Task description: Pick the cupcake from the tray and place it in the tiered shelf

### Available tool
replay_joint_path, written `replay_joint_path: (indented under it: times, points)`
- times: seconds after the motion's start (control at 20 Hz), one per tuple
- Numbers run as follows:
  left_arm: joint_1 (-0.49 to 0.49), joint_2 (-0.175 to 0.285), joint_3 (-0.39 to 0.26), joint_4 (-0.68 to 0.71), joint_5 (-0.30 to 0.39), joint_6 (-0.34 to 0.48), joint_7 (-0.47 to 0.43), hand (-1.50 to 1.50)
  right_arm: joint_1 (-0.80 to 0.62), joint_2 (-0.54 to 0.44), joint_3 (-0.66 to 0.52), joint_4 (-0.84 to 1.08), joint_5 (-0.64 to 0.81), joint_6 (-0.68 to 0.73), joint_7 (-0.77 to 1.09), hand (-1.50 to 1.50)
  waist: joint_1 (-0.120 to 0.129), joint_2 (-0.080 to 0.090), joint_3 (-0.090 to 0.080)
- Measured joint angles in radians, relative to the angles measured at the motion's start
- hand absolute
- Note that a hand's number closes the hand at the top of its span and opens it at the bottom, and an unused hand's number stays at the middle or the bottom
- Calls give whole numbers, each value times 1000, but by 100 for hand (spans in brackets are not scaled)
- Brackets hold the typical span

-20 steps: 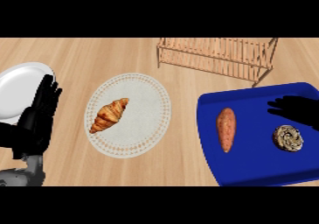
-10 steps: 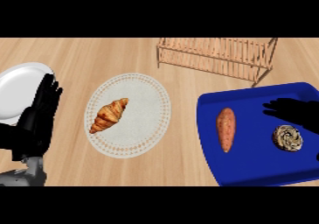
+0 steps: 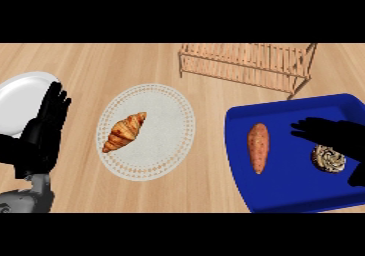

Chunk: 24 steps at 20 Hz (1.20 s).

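The cupcake [image 3: 330, 159] has a swirled brown and white top and lies at the right side of the blue tray [image 3: 284, 195]. My right hand [image 3: 341, 137] hovers just above it, fingers straight and pointing left, covering its upper right part. The tiered shelf [image 3: 248, 64] is a pale wooden rack at the back of the counter, beyond the tray. My left hand [image 3: 43, 131] rests open at the left edge, fingers up.
A sweet potato [image 3: 258, 147] lies in the tray left of the cupcake. A croissant [image 3: 124, 132] sits on a patterned white placemat [image 3: 163, 155] in the middle. A plain white plate [image 3: 15, 97] is at the far left, behind my left hand.
My right hand has moved left and slightly down over the tray, closing over the cupcake. The left hand has stayed put.
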Motion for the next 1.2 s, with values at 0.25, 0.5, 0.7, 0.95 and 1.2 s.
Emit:
replay_joint_path:
  times: [0.25, 0.5, 0.7, 0.95, 1.2]
  points:
    - [19, -16, 8, -37, -18, -9, 23, 0, -20, 14, 11, 73, 64, -17, -21, 150, 3, 0, 0]
    - [26, -31, 19, -41, -29, -20, 20, 0, -21, 38, 18, 109, 117, -118, -83, 150, 3, -2, -3]
    - [40, -35, 24, -61, -40, -31, 29, 0, -32, 71, 3, 114, 138, -177, -110, 150, 2, -4, -5]
    - [35, -47, 32, -25, -45, -34, 5, 0, -42, 202, -41, 77, 161, -106, 160, 150, -11, -10, -15]
    - [39, -46, 38, -21, -46, -28, 9, 0, -52, 353, -139, 69, 186, -54, 515, 150, -37, -23, -32]
